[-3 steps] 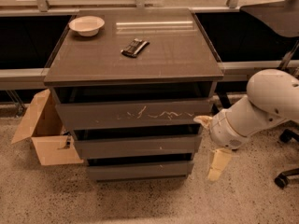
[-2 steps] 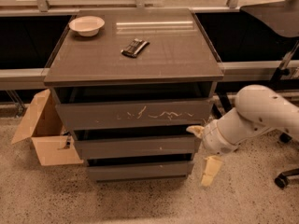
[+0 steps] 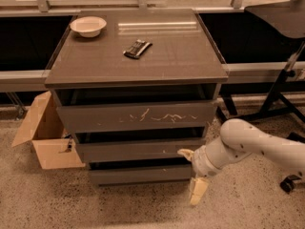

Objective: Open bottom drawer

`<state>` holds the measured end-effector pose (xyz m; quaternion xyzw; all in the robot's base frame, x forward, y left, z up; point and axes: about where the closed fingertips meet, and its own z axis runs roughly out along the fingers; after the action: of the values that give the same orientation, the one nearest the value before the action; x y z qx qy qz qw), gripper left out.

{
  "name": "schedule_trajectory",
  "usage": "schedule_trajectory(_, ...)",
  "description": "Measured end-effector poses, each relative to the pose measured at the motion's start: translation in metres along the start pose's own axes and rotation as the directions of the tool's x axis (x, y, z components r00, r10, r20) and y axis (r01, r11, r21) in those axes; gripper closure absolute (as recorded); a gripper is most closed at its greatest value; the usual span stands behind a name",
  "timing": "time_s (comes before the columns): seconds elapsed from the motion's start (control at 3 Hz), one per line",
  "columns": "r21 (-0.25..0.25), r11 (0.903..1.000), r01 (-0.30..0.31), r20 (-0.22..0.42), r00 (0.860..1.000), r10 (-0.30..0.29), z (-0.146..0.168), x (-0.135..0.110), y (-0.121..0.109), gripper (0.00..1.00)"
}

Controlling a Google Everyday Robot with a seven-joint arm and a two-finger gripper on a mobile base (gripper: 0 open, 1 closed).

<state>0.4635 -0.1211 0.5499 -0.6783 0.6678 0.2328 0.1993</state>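
The bottom drawer (image 3: pixel 140 174) is the shallowest, lowest front of the dark grey-brown cabinet (image 3: pixel 138 70), plain and nearly unmarked. It sits about flush under the middle drawer (image 3: pixel 138 150), with a dark gap above it. My gripper (image 3: pixel 191 173) is at the drawer's right end, on a white arm (image 3: pixel 248 144) coming in from the right. It is open, with one cream finger (image 3: pixel 186 153) level with the gap above the drawer and the other finger (image 3: pixel 198 192) down near the floor. It holds nothing.
The top drawer (image 3: pixel 138 116) carries white scratches. A white bowl (image 3: pixel 88 26) and a dark flat object (image 3: pixel 137 48) lie on the cabinet top. An open cardboard box (image 3: pixel 40 137) stands on the floor at the left. A chair base (image 3: pixel 281 94) and a caster (image 3: pixel 287 184) are at the right.
The arm has moved left and downward, bringing the gripper from beside the middle drawer to the right end of the bottom drawer. The drawers have not moved.
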Motion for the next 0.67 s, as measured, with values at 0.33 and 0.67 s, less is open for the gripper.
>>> schedule_trajectory(0.33,0.011,0.9997,-0.02,0.073,0.997,0.019,0.0556,0.0185,-0.0027,0.0)
schedule_trajectory(0.67,0.011,0.9997,-0.02,0.073,0.997,0.019,0.0556,0.0185,-0.0027,0.0)
